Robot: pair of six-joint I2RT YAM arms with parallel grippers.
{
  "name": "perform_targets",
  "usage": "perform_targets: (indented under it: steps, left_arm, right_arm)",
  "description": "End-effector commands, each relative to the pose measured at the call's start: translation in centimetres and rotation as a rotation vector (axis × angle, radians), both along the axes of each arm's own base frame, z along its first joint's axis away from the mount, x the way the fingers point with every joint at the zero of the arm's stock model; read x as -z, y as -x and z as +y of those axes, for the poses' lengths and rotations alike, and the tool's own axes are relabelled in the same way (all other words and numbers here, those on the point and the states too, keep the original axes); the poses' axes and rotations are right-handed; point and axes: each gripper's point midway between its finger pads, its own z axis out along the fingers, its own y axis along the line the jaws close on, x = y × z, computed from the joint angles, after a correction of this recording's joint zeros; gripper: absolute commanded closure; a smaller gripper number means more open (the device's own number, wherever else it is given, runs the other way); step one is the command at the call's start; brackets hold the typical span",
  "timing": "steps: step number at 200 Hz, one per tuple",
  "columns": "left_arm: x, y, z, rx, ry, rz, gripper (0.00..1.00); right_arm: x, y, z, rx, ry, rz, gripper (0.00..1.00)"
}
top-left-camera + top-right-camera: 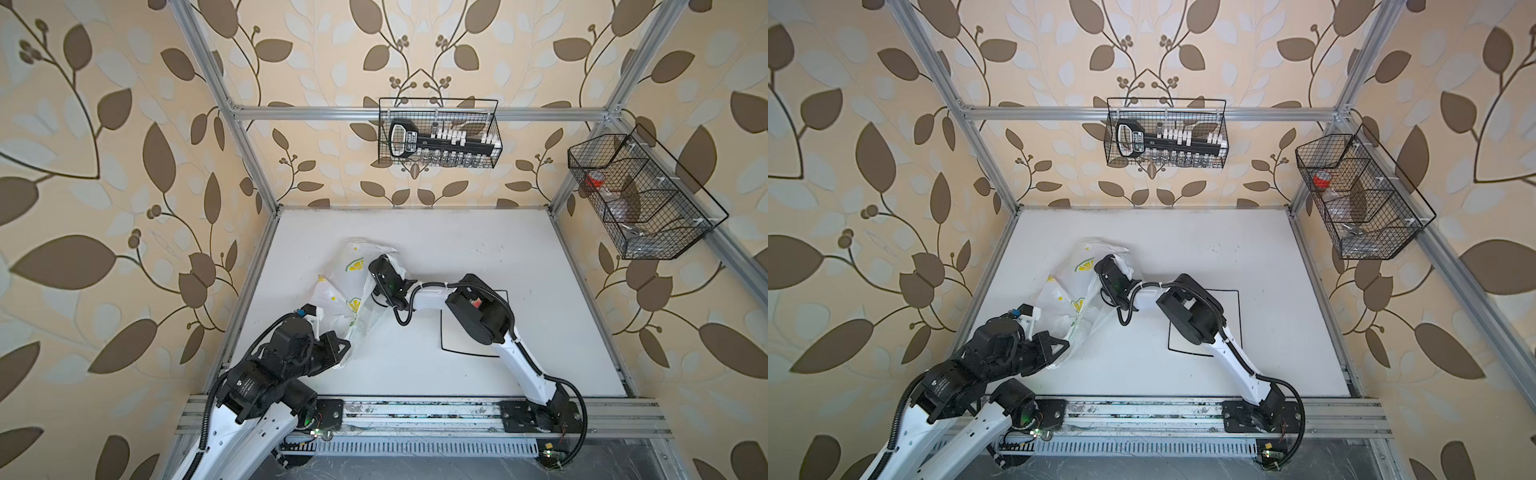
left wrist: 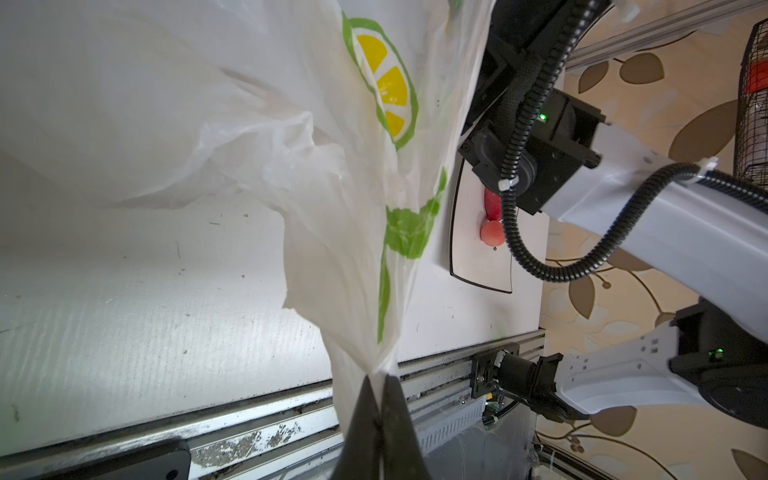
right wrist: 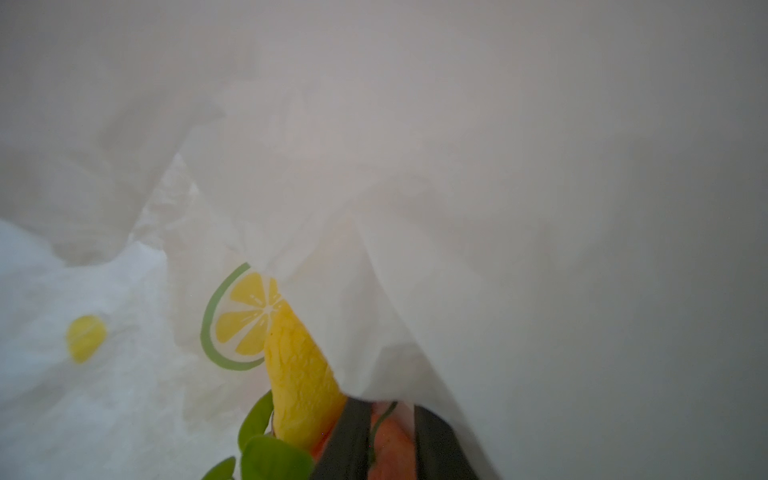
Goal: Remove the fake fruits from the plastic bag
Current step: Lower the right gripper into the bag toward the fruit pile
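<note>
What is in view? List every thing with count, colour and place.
plastic bag: one, white with lemon prints, table's left middle, held up
lemon: one, yellow, green leaves, inside the bag
red fruit: one, inside the bag, between the right gripper's fingers
red pieces: at least two, on the plate, partly hidden
plate: one, white, black rim, under the right arm
wire baskets: two, black, on the frame behind and right
table: one, white
left gripper: shut on the bag's edge
right gripper: in the bag, closing on the red fruit
</note>
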Motion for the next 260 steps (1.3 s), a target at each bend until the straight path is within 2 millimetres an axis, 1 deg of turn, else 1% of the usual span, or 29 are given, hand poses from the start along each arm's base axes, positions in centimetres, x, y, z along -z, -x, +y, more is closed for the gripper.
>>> perform_targets:
  steps: [1,23,38,64,88,108,133,156,178,201,220,239,260]
  left_arm:
    - [-1.3,0.7,-0.3,0.045,0.013,-0.029,1.0]
    - [-1.1,0.7,-0.2,0.041,0.008,-0.027,1.0]
    - [-1.1,0.7,-0.1,0.04,0.007,-0.03,1.0]
    - [-1.1,0.8,-0.1,0.043,0.01,-0.028,1.0]
    - [-1.3,0.8,-0.1,0.04,0.013,-0.037,1.0]
    - [-1.4,0.8,0.0,0.037,0.012,-0.04,1.0]
    - [-1.5,0.8,0.0,0.034,0.016,-0.043,1.0]
    - [-1.9,0.9,-0.1,0.036,0.023,-0.053,1.0]
    - [-2.1,1.0,0.1,0.035,0.023,-0.055,1.0]
    - [-2.0,1.1,0.3,0.027,0.017,-0.055,1.0]
    - [-1.9,1.1,0.4,0.019,0.015,-0.056,1.0]
    - [-1.8,1.1,0.6,0.01,0.01,-0.053,1.0]
    - [-1.6,0.9,0.9,-0.007,-0.001,-0.052,1.0]
  right_arm:
    - [0.1,-0.9,0.1,0.038,-0.072,0.033,0.86]
    - [-0.7,-1.0,0.0,0.028,-0.074,0.009,0.92]
    - [-0.9,-1.1,0.0,0.021,-0.08,0.003,0.93]
    - [-1.1,-1.1,0.8,-0.006,-0.099,0.006,0.85]
    - [-1.2,-0.2,1.9,-0.044,-0.11,0.01,0.75]
    - [-0.8,0.5,2.1,-0.064,-0.078,0.016,0.68]
    - [0.5,0.8,2.0,-0.066,-0.065,0.039,0.66]
    - [1.6,0.7,2.5,-0.072,-0.066,0.053,0.66]
    - [1.9,0.2,2.9,-0.073,-0.071,0.052,0.71]
    - [1.6,0.0,2.8,-0.063,-0.074,0.042,0.83]
    - [0.8,0.0,2.4,-0.057,-0.076,0.02,0.91]
    - [-0.1,0.2,1.8,-0.052,-0.088,0.003,0.97]
    - [-1.1,0.3,1.0,-0.05,-0.108,-0.016,0.99]
